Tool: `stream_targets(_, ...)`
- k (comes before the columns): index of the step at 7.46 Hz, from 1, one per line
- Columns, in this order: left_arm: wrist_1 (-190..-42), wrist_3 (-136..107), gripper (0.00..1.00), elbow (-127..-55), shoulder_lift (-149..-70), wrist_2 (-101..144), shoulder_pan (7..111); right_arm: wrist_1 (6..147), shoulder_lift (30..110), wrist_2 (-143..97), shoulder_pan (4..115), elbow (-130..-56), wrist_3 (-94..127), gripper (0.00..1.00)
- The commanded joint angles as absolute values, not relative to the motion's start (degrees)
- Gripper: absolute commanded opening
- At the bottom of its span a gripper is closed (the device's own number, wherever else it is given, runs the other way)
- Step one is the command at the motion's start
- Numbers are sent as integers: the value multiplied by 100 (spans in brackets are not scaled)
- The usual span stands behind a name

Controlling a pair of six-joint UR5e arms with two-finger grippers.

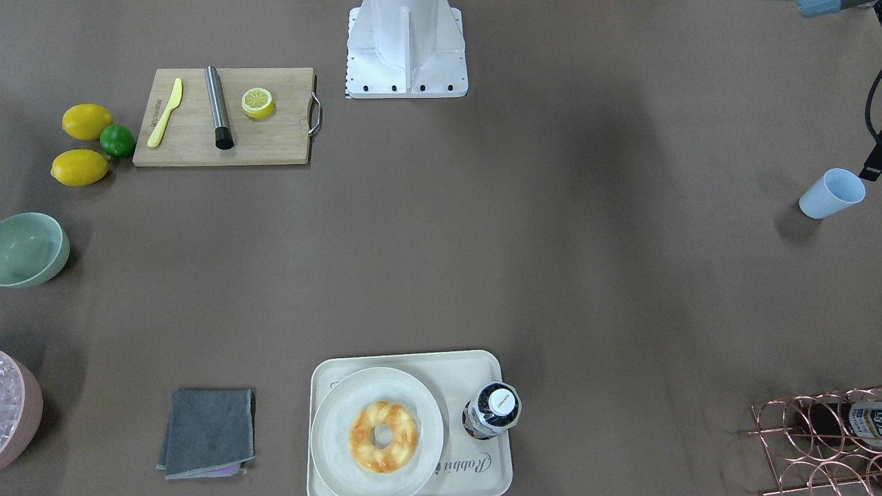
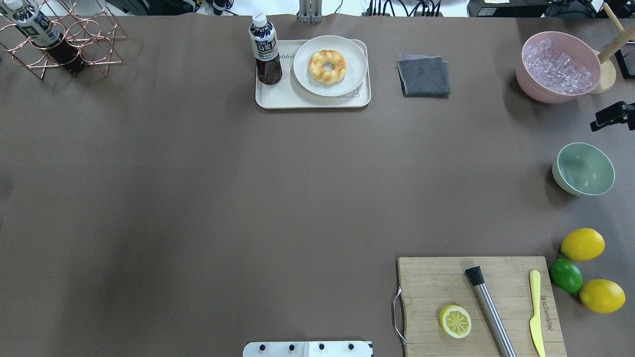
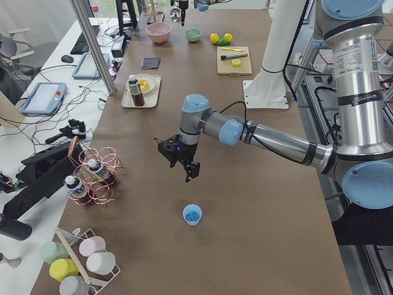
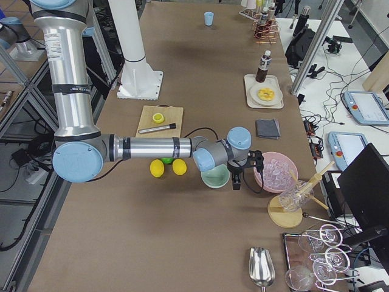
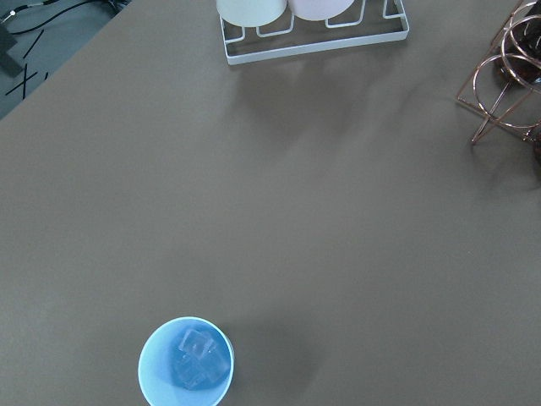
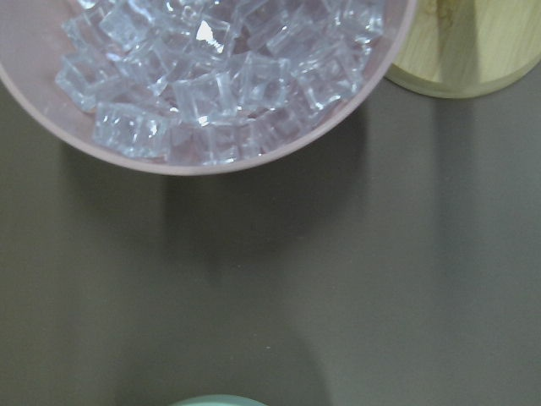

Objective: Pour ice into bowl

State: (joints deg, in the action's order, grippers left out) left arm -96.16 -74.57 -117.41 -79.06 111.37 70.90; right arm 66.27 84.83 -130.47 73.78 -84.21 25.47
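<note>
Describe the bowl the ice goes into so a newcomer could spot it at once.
In the overhead view, start at the wooden cutting board in the near right corner and move up the right side past the lemons. The bowl stands alone between them and the pink container. It is pale mint green and empty; the pink one is heaped with clear cubes.

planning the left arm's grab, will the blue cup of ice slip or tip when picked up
Probably light: the cup holds only a few ice cubes. Its smooth wall may slip in the jaws. Upright and narrow, it could tip if nudged.
</note>
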Motion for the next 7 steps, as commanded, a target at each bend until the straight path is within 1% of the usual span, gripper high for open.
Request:
stream_targets(1, -9502, -9477, 97, -11743, -7797, 9708, 5726, 6425, 8586, -12981, 7041, -8481, 2637, 95)
stream_targets(4, -8335, -10640, 97, -11593, -7875, 8887, 5020, 5821, 9077, -12868, 6847, -8473, 2567, 95)
stream_targets(5, -8115, -10992, 97, -11480, -7971, 8564, 4697, 5583, 9271, -12754, 6821, -8438, 2558, 95)
stream_targets(6, -7886, -11230, 97, -11244, -8233, 8482, 4554, 5407, 9412, -12744, 6812, -8420, 2558, 95)
stream_targets(7, -7397, -11319, 97, -10911, -8609, 8455, 4370, 5231, 9465, -12675, 6785, -8342, 2558, 78)
